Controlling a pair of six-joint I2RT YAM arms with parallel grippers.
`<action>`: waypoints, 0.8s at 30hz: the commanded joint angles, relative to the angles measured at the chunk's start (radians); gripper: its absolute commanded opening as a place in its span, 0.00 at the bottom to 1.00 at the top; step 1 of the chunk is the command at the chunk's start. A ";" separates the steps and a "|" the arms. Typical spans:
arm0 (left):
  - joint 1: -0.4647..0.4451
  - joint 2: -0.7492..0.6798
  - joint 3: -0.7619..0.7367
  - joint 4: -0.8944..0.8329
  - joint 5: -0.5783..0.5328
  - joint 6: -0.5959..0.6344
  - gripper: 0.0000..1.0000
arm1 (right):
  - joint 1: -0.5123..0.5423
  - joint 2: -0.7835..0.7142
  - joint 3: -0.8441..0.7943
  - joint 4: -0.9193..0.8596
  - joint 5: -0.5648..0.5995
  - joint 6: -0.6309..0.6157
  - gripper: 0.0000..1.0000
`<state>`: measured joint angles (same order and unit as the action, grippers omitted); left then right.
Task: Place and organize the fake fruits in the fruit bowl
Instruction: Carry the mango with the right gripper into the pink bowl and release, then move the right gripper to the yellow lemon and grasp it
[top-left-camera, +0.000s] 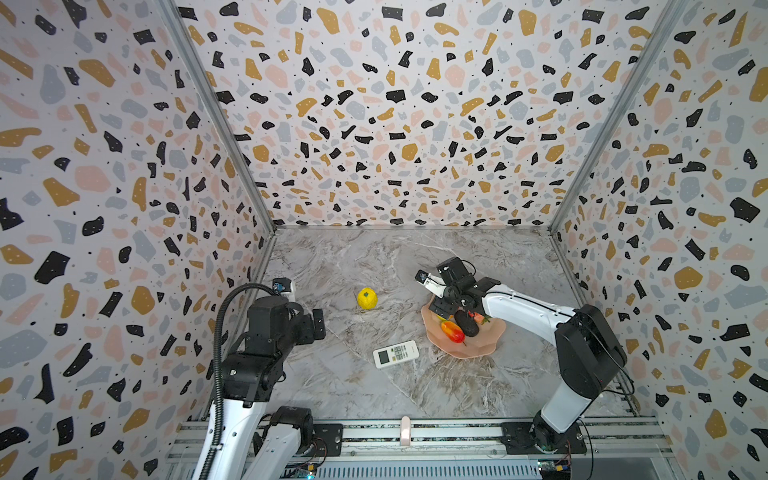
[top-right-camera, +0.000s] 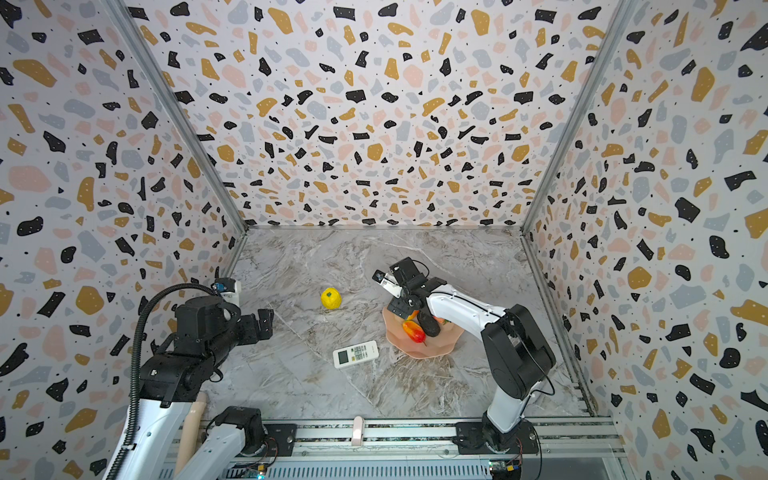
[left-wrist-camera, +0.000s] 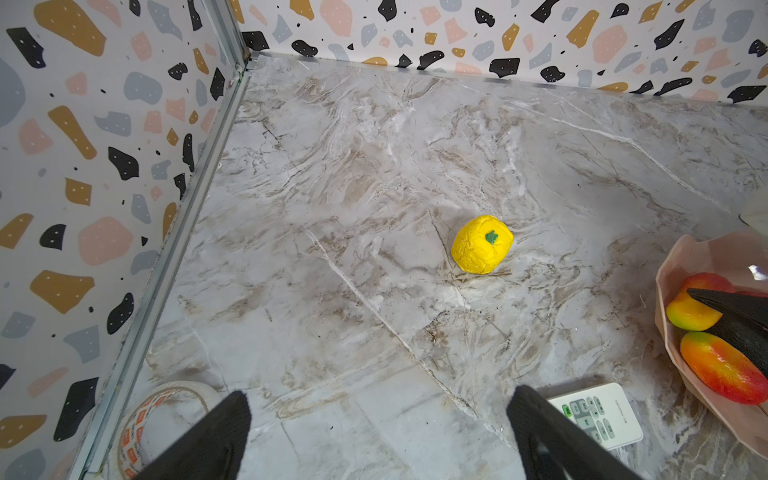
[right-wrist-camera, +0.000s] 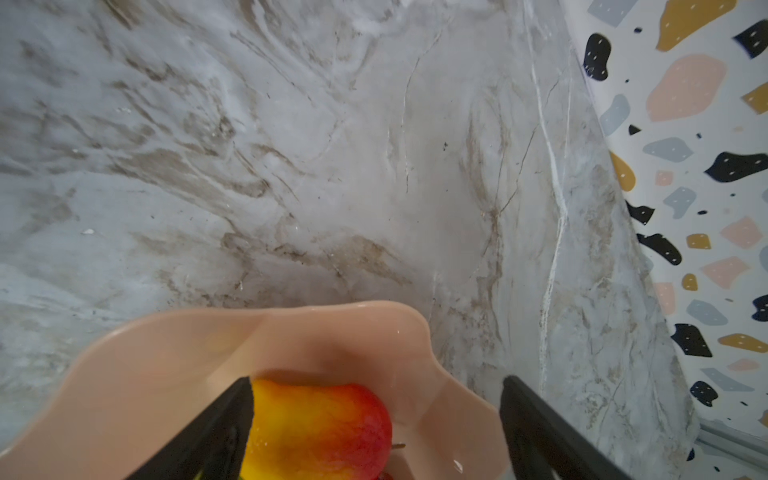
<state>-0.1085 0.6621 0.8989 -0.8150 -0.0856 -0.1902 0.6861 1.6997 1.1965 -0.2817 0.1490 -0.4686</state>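
The salmon-pink fruit bowl sits right of centre on the marble. In it lie a red-orange-yellow oval, a blackish oval and a strawberry. My right gripper hangs open over the bowl's far side. A second red-orange-yellow oval rests in the bowl against one finger, clear of the other. The bumpy yellow ball lies alone on the table left of the bowl. My left gripper is open and empty at the left.
A white remote control lies in front of the bowl, to its left. A roll of tape sits by the left wall rail. Patterned walls close in three sides.
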 joint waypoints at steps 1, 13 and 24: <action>-0.002 -0.006 -0.009 0.010 0.012 0.012 0.99 | 0.064 -0.063 0.088 -0.011 -0.029 0.028 0.98; -0.002 -0.022 -0.018 0.014 0.013 0.013 1.00 | 0.240 0.359 0.603 0.039 -0.093 0.446 0.99; -0.002 -0.042 -0.028 0.019 0.020 0.012 1.00 | 0.233 0.636 0.819 0.052 -0.127 0.644 0.99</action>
<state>-0.1085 0.6254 0.8829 -0.8150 -0.0845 -0.1902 0.9218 2.3482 1.9652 -0.2184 0.0414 0.1009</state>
